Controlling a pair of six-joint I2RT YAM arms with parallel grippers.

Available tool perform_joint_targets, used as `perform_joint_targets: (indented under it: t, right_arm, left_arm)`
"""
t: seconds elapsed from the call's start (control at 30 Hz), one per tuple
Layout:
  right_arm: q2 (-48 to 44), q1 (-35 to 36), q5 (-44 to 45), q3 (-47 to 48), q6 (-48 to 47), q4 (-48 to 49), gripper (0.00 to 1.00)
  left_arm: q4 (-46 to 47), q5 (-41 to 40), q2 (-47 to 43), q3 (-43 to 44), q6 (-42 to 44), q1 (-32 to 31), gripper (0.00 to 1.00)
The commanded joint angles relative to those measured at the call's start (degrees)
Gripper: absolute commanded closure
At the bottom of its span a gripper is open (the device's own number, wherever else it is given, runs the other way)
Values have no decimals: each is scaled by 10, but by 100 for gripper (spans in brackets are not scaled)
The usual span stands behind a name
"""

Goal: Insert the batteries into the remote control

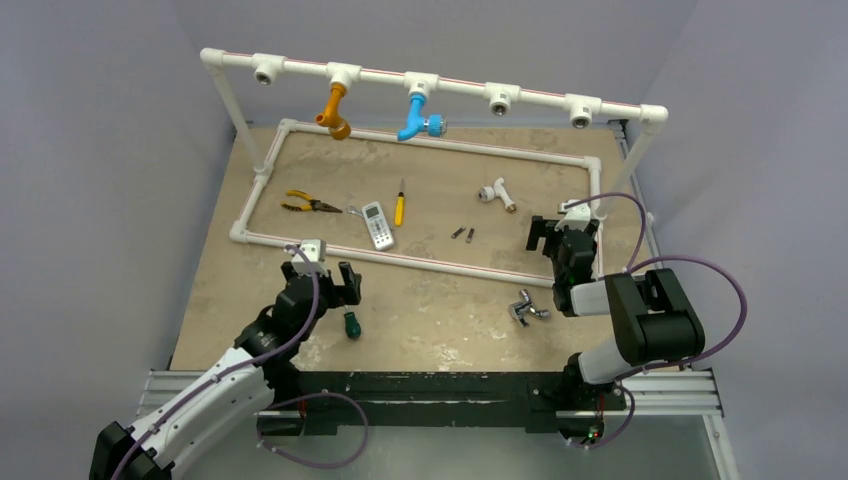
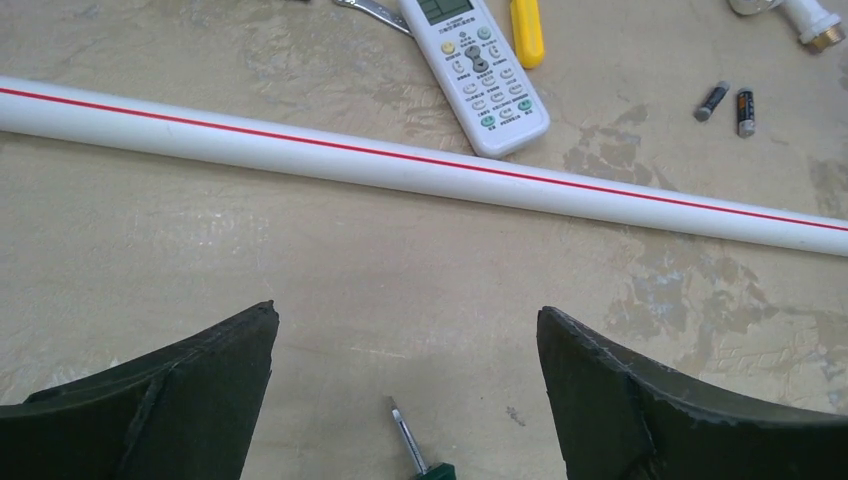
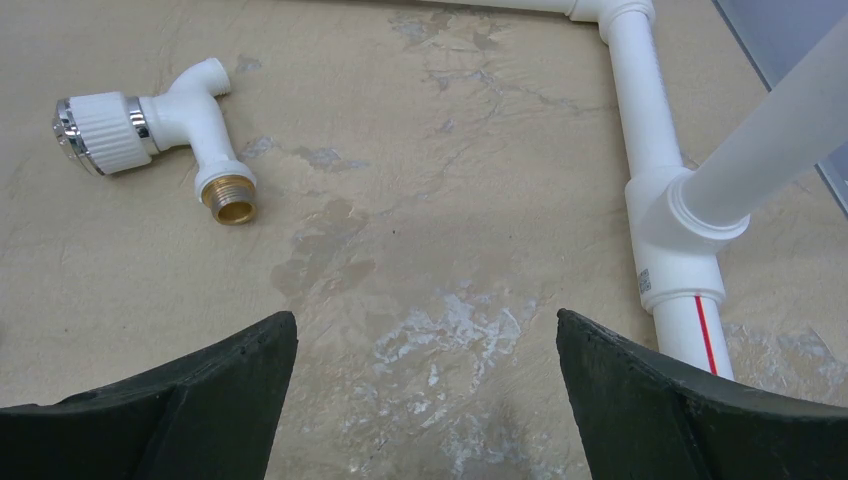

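Note:
The white remote control (image 1: 377,224) lies face up inside the pipe frame, its buttons showing; the left wrist view has it at the top (image 2: 478,80). Two small dark batteries (image 1: 463,234) lie side by side to its right, one (image 2: 711,101) next to the other (image 2: 744,112). My left gripper (image 1: 322,278) hovers open and holds nothing (image 2: 405,315), on the near side of the front pipe, below the remote. My right gripper (image 1: 560,232) is open over bare table (image 3: 425,325), to the right of the batteries.
A white pipe frame (image 1: 440,262) fences the work area, with a tap rail (image 1: 430,85) overhead. Inside lie pliers (image 1: 305,204), a yellow screwdriver (image 1: 400,205) and a white tap (image 3: 150,125). A green-handled screwdriver (image 2: 415,445) and a silver fitting (image 1: 526,308) lie outside.

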Motion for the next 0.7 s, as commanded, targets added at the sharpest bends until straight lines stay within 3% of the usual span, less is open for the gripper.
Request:
perform_joint_targets:
  t: [0.0, 0.47, 0.67]
  right_arm:
    - [-2, -1, 10, -1, 5, 33, 1]
    - [-2, -1, 10, -1, 5, 33, 1]
    - [-2, -1, 9, -1, 5, 32, 1]
  left_arm:
    - [7, -26, 7, 20, -5, 2, 1]
    - [17, -33, -10, 4, -9, 1, 0]
    - [-10, -79, 9, 21, -35, 1, 0]
